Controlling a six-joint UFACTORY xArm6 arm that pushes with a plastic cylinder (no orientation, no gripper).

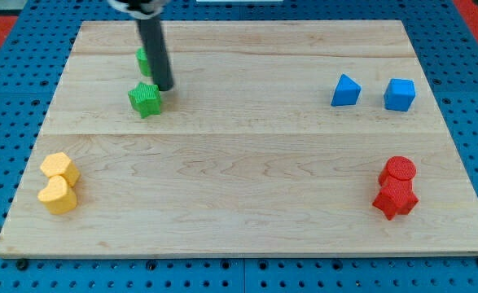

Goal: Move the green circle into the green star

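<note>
Camera view takes in the whole wooden surface (247, 203), seen from its near edge. Closest, by the near left corner, a yellow heart-like block (58, 196) touches a yellow hexagon-like block (60, 168) just behind it. By the near right corner a red star-like block (395, 198) touches a red round block (400, 170) behind it. Farther back, near the right edge, a blue triangle (345, 90) sits beside a blue cube-like block (400, 94), a small gap between them. Toward the far left corner lies the green star (145, 99). My tip (164, 88) stands just beside it, at its far right. The green circle (143, 60) is just behind, mostly hidden by the rod. No claw is fitted, so no grip state can be told.
</note>
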